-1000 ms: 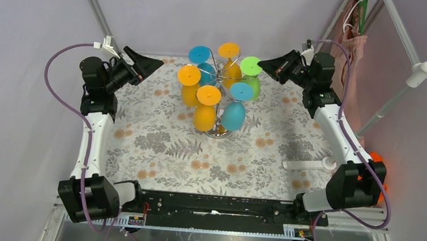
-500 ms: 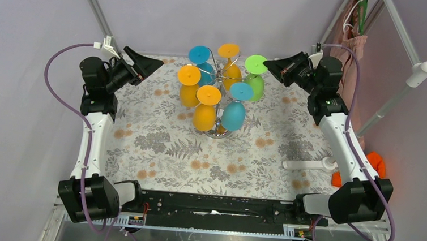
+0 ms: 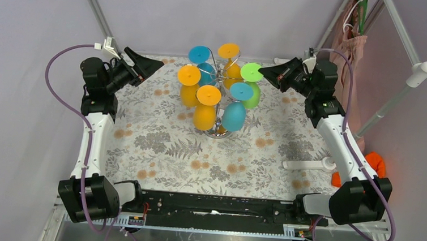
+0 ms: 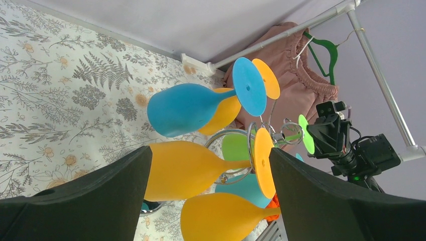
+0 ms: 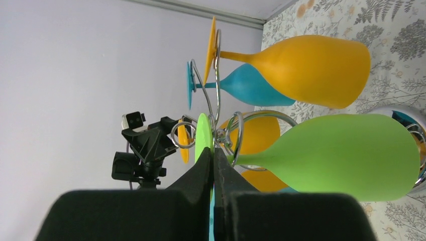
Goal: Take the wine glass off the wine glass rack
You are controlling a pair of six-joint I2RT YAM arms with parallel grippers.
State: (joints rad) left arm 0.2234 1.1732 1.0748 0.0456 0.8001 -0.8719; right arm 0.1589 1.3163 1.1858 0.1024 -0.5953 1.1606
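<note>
The wine glass rack (image 3: pixel 217 131) stands mid-table with several coloured glasses hanging upside down from its scroll arms: orange, blue and one green. My right gripper (image 3: pixel 264 72) is shut on the rim of the green wine glass's foot (image 3: pixel 251 72). In the right wrist view the green disc (image 5: pixel 203 133) runs edge-on between my closed fingers (image 5: pixel 198 173). Its stem still passes through a wire curl (image 5: pixel 236 131), with the green bowl (image 5: pixel 341 155) to the right. My left gripper (image 3: pixel 152 64) is open and empty, left of the rack. In its wrist view (image 4: pixel 211 150) an orange glass (image 4: pixel 191 169) lies ahead.
A white handled tool (image 3: pixel 310 164) lies on the floral cloth at the right. A pink garment (image 3: pixel 353 45) hangs on a frame pole at the back right. The back wall is close behind the rack.
My right arm's base link swung out to the right. The gripper and the green foot drifted slightly out, then back and a little lower. The left arm has not moved.
</note>
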